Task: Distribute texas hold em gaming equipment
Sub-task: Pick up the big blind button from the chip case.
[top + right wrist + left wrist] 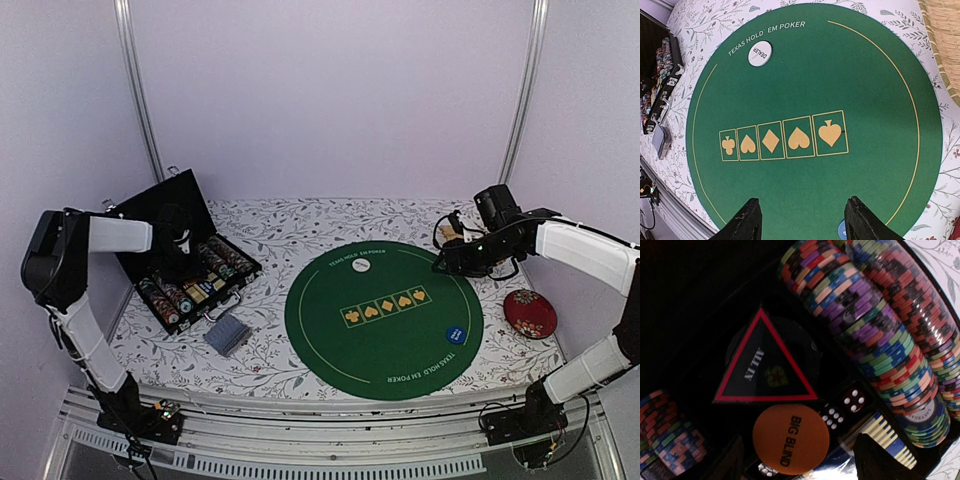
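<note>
Orange BIG BLIND disc (791, 440) sits in black case (185, 195), right betw. L jaws, which stand apart, not touching it; chip rows (880, 330) just beyond. R jaws spread, empty, over green felt (865, 75); blue disc (841, 231) by one tip, white dealer disc (760, 53) far ahead.

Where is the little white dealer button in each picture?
Top external: white dealer button on the green mat's far side, beside the lettering.
Left wrist: not in it.
Right wrist: the button upper left, just under the lettering.
Shared landmark: the black chip case, left in top and right wrist views, filling the left wrist view.
</note>
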You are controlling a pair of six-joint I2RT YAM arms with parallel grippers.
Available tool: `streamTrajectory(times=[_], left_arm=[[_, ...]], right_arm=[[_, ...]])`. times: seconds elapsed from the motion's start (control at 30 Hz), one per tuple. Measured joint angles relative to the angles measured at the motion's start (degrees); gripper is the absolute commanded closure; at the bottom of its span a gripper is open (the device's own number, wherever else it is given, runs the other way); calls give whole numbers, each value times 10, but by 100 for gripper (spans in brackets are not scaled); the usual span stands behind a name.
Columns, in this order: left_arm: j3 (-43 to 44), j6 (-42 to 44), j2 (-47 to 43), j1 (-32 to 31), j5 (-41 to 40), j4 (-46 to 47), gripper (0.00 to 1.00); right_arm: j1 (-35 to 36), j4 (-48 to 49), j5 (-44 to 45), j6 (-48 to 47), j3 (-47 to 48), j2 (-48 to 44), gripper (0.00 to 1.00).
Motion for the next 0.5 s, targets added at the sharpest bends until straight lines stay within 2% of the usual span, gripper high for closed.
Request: streamTrajectory(times=[0.1, 0.2, 0.27, 0.5], left_arm=[[17, 4, 12, 1, 12, 4, 26], [24, 9, 21, 2, 17, 6, 37], [33, 10, 29, 2, 17, 5, 41], [39, 14, 38, 3, -8, -6, 40]], right_arm=[[0, 0, 4, -4, -4, 0, 42], [0, 0, 8, -5, -6, 0, 42], [0, 0, 10, -6, -7, 0, 42], [0, 0, 14, -10, -8, 0, 42]])
